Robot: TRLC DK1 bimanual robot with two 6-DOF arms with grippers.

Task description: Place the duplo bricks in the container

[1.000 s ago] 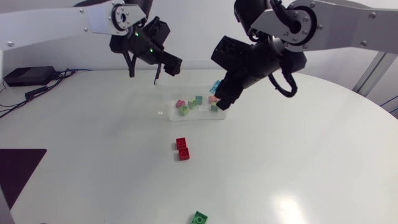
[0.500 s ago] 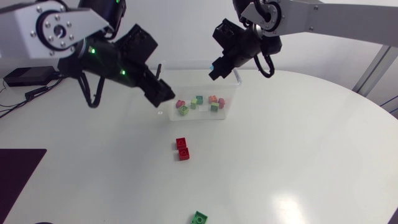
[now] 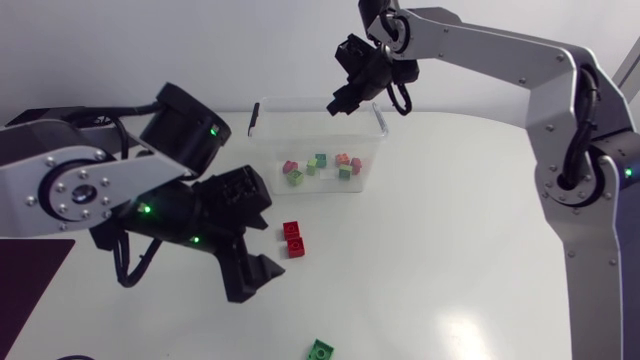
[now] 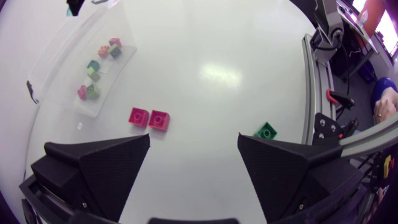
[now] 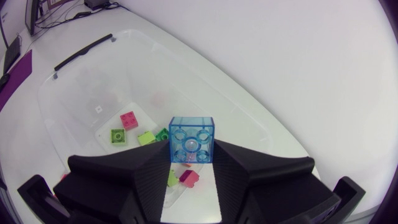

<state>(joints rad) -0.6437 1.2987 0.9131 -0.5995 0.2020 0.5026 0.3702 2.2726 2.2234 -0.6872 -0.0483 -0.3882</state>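
Note:
A clear plastic container (image 3: 268, 160) stands at the back middle of the table with several pink and green bricks (image 3: 320, 165) inside. My right gripper (image 3: 342, 102) hangs over its back rim, shut on a translucent blue brick (image 5: 191, 134); below it lie the container (image 5: 62, 99) and its bricks (image 5: 134, 127). My left gripper (image 3: 255, 278) is open and empty, low over the table, left of the two red bricks. Ahead of its fingers (image 4: 112, 162) lie the red bricks (image 4: 149, 118) and a green brick (image 4: 265, 130).
The green brick (image 3: 320, 350) sits near the table's front edge. A black handle (image 3: 254, 116) marks the container's left end. A black box with cables (image 3: 45, 122) lies at the far left. The table's right half is bare white surface.
My left arm swung from above the container down and forward to beside the red bricks, its gripper open throughout. My right gripper moved from the container's right end to its back rim.

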